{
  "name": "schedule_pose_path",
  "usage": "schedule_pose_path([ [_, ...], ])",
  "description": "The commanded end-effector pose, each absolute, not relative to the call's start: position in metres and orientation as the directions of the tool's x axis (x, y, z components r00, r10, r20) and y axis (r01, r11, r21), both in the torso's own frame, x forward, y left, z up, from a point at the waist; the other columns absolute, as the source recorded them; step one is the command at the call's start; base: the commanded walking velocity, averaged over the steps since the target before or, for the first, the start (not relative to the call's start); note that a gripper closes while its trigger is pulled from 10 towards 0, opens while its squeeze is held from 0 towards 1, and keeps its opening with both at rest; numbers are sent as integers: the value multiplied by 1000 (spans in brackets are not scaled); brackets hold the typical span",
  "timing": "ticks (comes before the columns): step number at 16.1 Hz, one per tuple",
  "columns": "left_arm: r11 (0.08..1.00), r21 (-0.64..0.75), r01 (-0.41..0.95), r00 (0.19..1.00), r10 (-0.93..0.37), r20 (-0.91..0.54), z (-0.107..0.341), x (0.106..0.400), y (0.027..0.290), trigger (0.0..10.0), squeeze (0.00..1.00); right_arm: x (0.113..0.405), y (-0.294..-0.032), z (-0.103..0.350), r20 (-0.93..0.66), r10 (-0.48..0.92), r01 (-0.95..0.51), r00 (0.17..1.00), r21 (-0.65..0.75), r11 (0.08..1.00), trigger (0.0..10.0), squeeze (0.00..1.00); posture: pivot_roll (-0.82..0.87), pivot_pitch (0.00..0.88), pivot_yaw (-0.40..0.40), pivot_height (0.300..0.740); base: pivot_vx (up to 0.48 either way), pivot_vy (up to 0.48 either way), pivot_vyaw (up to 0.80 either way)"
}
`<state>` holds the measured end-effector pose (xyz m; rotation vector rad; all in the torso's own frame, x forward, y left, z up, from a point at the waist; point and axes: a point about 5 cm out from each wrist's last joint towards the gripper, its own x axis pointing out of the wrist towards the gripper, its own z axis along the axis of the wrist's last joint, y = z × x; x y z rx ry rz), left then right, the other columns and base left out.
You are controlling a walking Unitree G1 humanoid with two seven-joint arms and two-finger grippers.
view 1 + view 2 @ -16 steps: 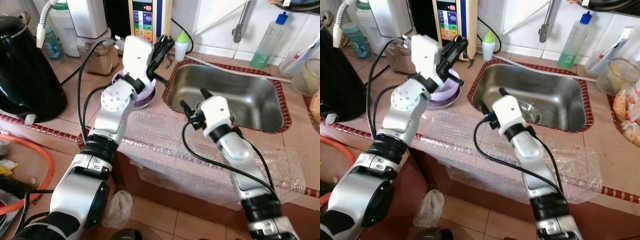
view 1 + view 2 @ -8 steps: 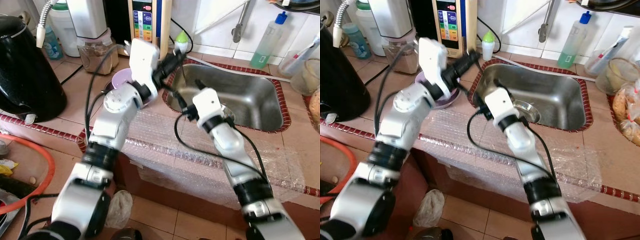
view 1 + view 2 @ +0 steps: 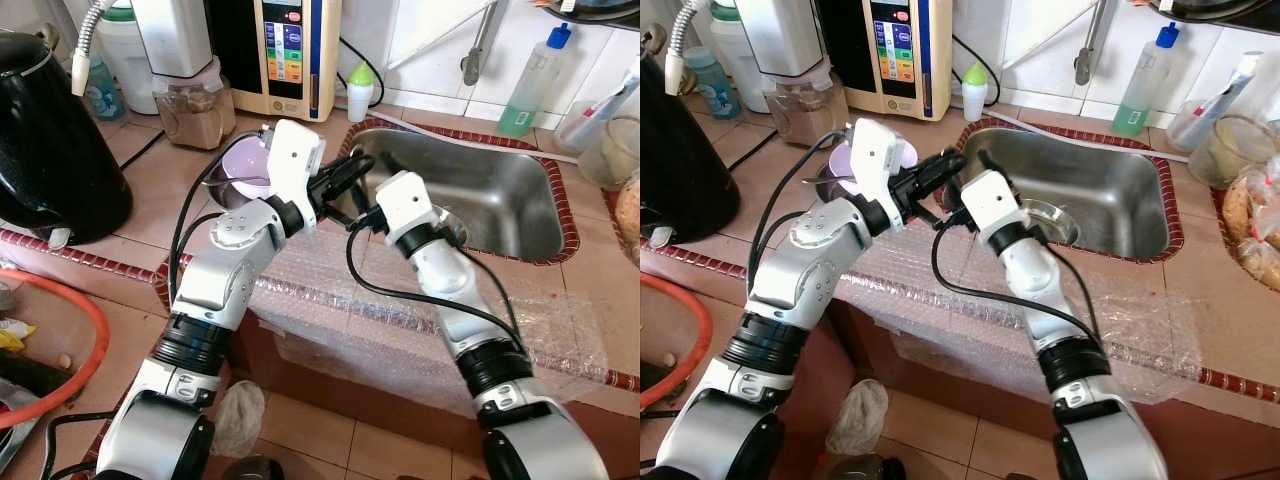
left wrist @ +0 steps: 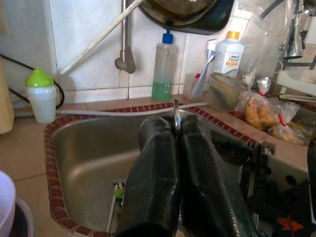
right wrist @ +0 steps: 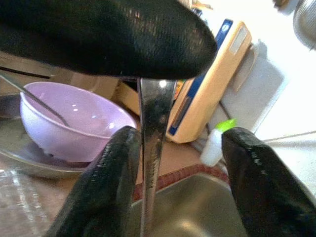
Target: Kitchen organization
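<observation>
Setting: a tiled kitchen bench with a steel sink set into it and edged in red tile; a sheet of bubble wrap is spread over the front edge.
Back row: a black kettle, a beige appliance with a button panel, a small green-capped bottle and a green soap bottle are ranged along the wall.
Bowl: a lilac bowl is seated on a plate on the bench, just beside the sink's left rim; a thin utensil is seen leaning inside it in the right wrist view.
Left gripper: held over the left rim of the sink; its fingers are pressed together on a thin metal utensil, whose tip is seen protruding between them in the left wrist view.
Right gripper: brought close beside the left gripper at the sink's rim; its fingers are spread, one on each side of the utensil's hanging metal handle, not closed on it.
Utensil: hung from the left fingers above the sink's edge, between the right fingers.
</observation>
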<state>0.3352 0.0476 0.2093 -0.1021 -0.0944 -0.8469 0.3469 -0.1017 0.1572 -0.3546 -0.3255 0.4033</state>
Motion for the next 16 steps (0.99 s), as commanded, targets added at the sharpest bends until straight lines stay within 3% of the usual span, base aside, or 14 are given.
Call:
schedule_pose_path([
  [1,595,-24,804,591,-792,154,219,325,31,0,0,354,-105,159,211,405,-311,890,-370,875,0,0,-38,0,4,740,0,0,0],
  [3,600,-26,800,596,-787,159,221,326,32,0,0,357,-103,149,132,416,-362,900,-306,880,0,0,-38,0,0,740,0,0,0],
  [16,626,-5,780,620,-772,142,221,327,35,0,0,370,-116,150,88,382,-352,920,-243,904,0,0,-39,0,-3,740,0,0,0],
])
